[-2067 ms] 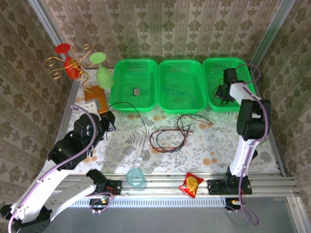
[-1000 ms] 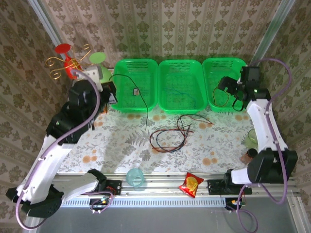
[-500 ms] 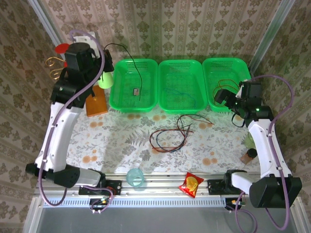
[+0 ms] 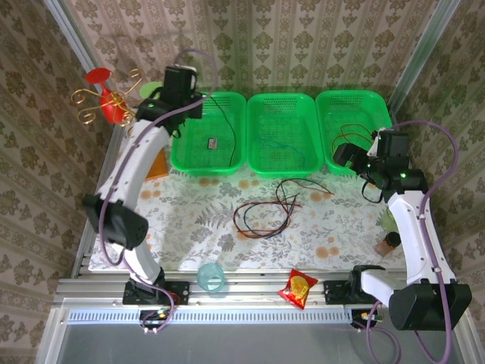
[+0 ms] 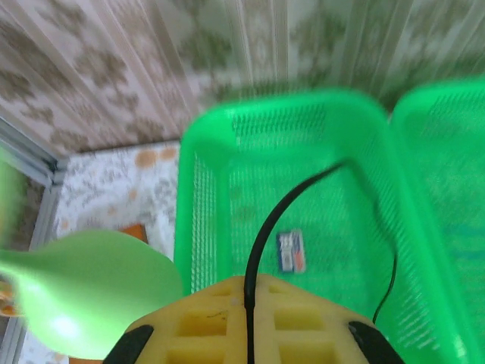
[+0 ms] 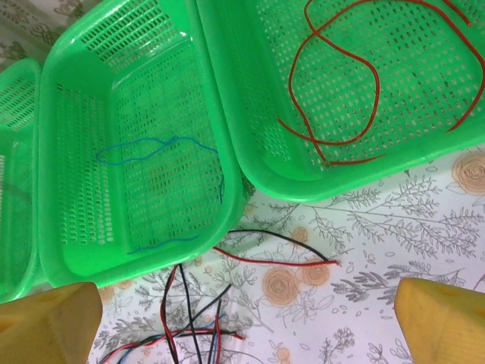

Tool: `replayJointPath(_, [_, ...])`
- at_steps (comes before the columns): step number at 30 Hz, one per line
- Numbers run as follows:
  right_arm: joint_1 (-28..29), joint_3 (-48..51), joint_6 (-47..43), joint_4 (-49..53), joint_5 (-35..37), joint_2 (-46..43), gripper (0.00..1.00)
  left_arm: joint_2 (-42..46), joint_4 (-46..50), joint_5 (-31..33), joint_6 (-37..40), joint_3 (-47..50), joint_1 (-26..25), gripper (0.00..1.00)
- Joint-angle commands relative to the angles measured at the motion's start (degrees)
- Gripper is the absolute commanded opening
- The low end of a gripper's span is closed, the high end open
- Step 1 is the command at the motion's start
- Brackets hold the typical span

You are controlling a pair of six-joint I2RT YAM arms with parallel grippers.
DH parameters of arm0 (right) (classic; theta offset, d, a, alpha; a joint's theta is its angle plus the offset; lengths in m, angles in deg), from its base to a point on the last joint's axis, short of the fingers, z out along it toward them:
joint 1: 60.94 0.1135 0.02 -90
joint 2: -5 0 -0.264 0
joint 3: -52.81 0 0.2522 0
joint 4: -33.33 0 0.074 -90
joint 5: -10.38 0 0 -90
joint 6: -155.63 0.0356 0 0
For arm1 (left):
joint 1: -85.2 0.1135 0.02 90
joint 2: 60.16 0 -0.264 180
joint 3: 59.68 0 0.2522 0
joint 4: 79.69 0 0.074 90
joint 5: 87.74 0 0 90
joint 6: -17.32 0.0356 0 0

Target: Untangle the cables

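Observation:
My left gripper point(image 4: 198, 106) hangs over the left green basket point(image 4: 182, 155), shut on a black cable point(image 4: 241, 140) that arcs out and droops into the basket. In the left wrist view the yellow pads point(image 5: 303, 322) pinch that black cable point(image 5: 261, 239) between them. My right gripper point(image 4: 342, 158) is open above the front rim of the right basket point(image 4: 379, 102), which holds a red cable point(image 6: 341, 91). A blue cable point(image 6: 151, 148) lies in the middle basket point(image 6: 68, 250). A tangle of black, red and blue cables point(image 4: 265, 208) lies on the table.
A small label card point(image 5: 290, 250) lies in the left basket. Red and green goblets on a gold wire stand point(image 4: 106, 95) are at the back left. A clear cup point(image 4: 211, 277) and a red snack packet point(image 4: 297, 288) sit by the front rail. A green cup point(image 4: 390, 216) stands at the right.
My left arm has swung up from the table's left side to the back and over the left basket, carrying the black cable. My right arm has drawn back from the right basket, leaving a red cable inside.

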Motion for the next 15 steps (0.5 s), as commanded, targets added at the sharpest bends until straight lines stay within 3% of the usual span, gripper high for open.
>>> replayJointPath(1, [0.3, -1.9, -2.1, 3.6, -1.0, -1.6, 1.0, -4.3, 6.3, 3.1, 2.7, 0.7, -1.4, 0.0])
replayJointPath(9, [0.3, -0.2, -1.2, 2.7, -2.7, -2.7, 1.0, -15.8, 7.6, -3.4, -1.1, -1.7, -0.9, 0.0])
replayJointPath(15, [0.4, 1.2, -0.1, 2.6, -4.0, -1.8, 1.0, -25.9, 9.8, -11.7, -3.5, -6.6, 1.4, 0.0])
